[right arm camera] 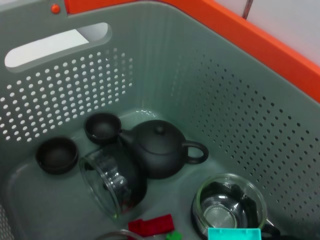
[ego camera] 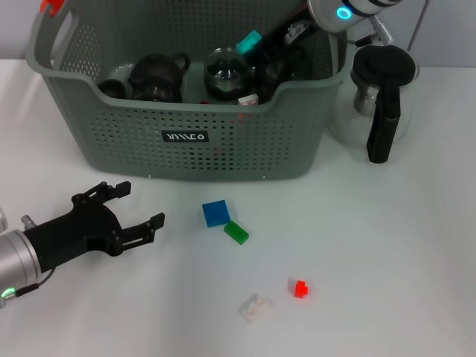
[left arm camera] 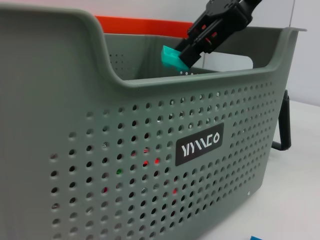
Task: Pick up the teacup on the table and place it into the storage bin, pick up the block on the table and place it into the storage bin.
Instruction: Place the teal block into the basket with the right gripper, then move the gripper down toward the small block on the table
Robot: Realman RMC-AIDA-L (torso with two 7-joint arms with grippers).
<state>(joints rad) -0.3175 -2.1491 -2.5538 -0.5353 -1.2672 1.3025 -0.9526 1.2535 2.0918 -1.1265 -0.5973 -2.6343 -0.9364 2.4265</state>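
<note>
Right gripper (ego camera: 256, 43) holds teal block (ego camera: 248, 42) inside storage bin (ego camera: 186, 137).

storage bin (ego camera: 186, 134) behind blocks (ego camera: 216, 213) | pitcher (ego camera: 383, 97) right (of bin)

Storage bin (left arm camera: 150, 100) label (left arm camera: 200, 144) reads approx. "YYMCO" (white on blk).
</note>
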